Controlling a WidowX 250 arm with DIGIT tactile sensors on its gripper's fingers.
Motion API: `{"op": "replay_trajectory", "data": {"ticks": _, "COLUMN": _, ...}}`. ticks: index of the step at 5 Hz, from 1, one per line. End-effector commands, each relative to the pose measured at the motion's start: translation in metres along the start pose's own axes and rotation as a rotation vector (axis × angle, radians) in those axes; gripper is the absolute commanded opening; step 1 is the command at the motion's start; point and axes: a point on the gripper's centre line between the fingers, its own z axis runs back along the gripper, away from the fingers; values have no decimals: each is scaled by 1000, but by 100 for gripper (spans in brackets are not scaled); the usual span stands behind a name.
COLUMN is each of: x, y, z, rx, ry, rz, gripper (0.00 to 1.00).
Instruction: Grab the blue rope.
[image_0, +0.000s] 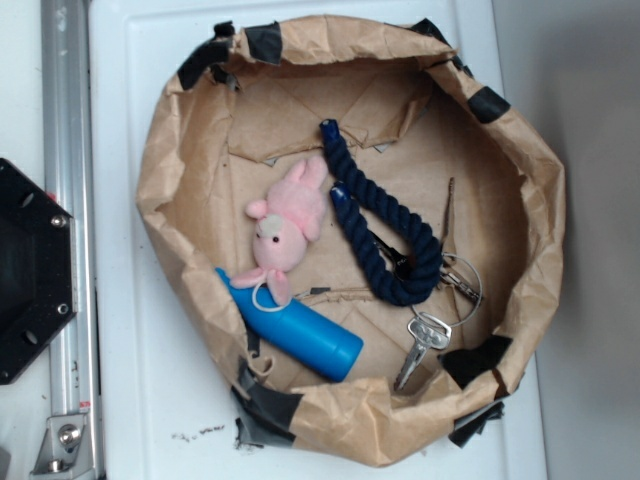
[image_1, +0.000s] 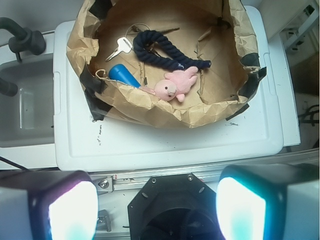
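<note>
- The hand (image_1: 156, 205) is spread wide, holding nothing.
- The blue rope (image_1: 165, 50) lies well ahead of it in the paper basket (image_1: 150, 107), beside the pink plush (image_1: 175, 84).

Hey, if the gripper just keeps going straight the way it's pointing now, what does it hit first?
Probably the black hexagonal robot base centred between the gripper's open fingers, not the paper basket beyond; depth is unclear.

We see a brown paper basket (image_0: 160, 180) on a white lid (image_0: 130, 400). Inside it, the blue rope (image_0: 385, 225) lies bent toward the right wall, with a pink plush toy (image_0: 285, 230) beside it. A bright blue bottle (image_0: 295, 330) lies along the near wall, with keys (image_0: 425, 335) close to the rope's loop.
</note>
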Motion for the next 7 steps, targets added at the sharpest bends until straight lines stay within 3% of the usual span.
{"op": "replay_trajectory", "data": {"ticks": 1, "x": 0, "y": 0, "z": 0, "rx": 0, "ry": 0, "rz": 0, "gripper": 100}}
{"op": "replay_trajectory", "data": {"ticks": 3, "x": 88, "y": 24, "z": -83, "rx": 11, "ry": -98, "rz": -329, "gripper": 100}}
{"op": "replay_trajectory", "data": {"ticks": 4, "x": 114, "y": 39, "z": -127, "rx": -8, "ry": -101, "rz": -395, "gripper": 100}}
{"op": "replay_trajectory", "data": {"ticks": 5, "x": 127, "y": 39, "z": -159, "rx": -16, "ry": -122, "rz": -471, "gripper": 100}}
{"op": "replay_trajectory", "data": {"ticks": 7, "x": 127, "y": 39, "z": -159, "rx": -16, "ry": -122, "rz": -471, "gripper": 100}}
